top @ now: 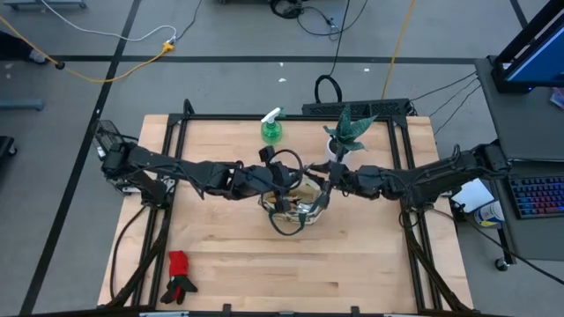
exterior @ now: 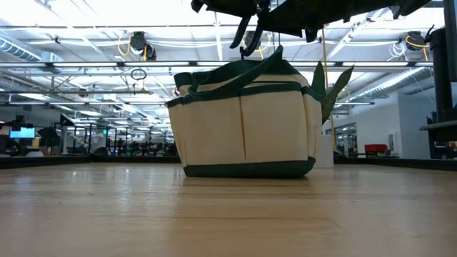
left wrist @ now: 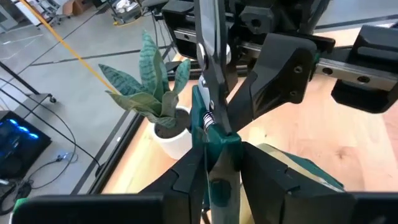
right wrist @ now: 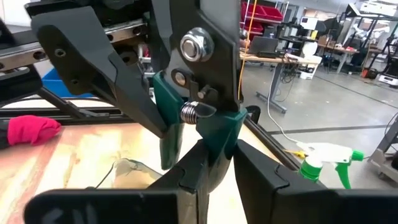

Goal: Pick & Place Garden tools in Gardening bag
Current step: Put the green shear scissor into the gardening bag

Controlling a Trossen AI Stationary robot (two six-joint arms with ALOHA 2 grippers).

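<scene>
Green-handled pruning shears (left wrist: 214, 134) held over the gardening bag (exterior: 246, 121) at table centre, gripped by both grippers at once. Left gripper (left wrist: 222, 163) fingers closed on one green handle; right gripper (right wrist: 216, 155) fingers closed on the other handle. Spray bottle (top: 272, 126) and potted plant (top: 346, 134) standing behind the bag, gloves (top: 180, 275) lying near the front edge

Light wooden tabletop (top: 352, 264) in a black metal frame (top: 291, 115), standing on grey floor (top: 220, 35) marked with dark tape lines and crossed by yellow, black and white cables. Keyboard with blue backlight (top: 538, 195) on a side desk. Beyond: large open hall, white ceiling trusses (exterior: 86, 32) with strip lighting, workbenches (right wrist: 292, 62), red storage bins (right wrist: 261, 10), lit monitors (exterior: 21, 132).
</scene>
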